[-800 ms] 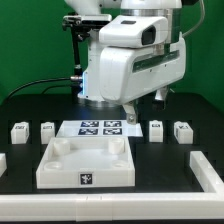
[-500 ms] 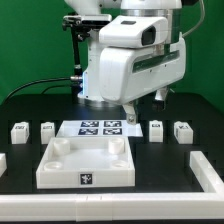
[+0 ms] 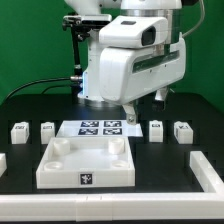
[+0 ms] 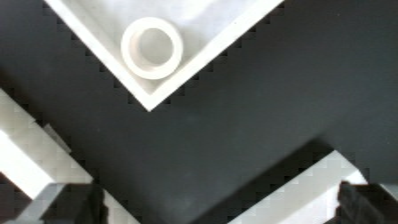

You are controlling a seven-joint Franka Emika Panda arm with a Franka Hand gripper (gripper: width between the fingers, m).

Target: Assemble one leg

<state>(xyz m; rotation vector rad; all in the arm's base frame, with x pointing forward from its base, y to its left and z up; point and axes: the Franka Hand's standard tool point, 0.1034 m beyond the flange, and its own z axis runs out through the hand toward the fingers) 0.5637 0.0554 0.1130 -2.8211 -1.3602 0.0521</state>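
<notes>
Black table (image 3: 22, 172) with white tray (image 3: 60, 177), marker board (image 3: 100, 127), four small legs (image 3: 19, 130).

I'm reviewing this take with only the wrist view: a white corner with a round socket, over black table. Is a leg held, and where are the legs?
Observer: None is held. In the exterior view all four legs stand on the table in a row, two at that view's left and two at its right.
Operator: What does the white corner belong to?
Observer: The tray. It lies in front of the marker board, with no leg in its sockets.
Operator: Where is the gripper?
Observer: The gripper hangs above the table to the tray's right in the exterior view, apart from every leg.
</notes>
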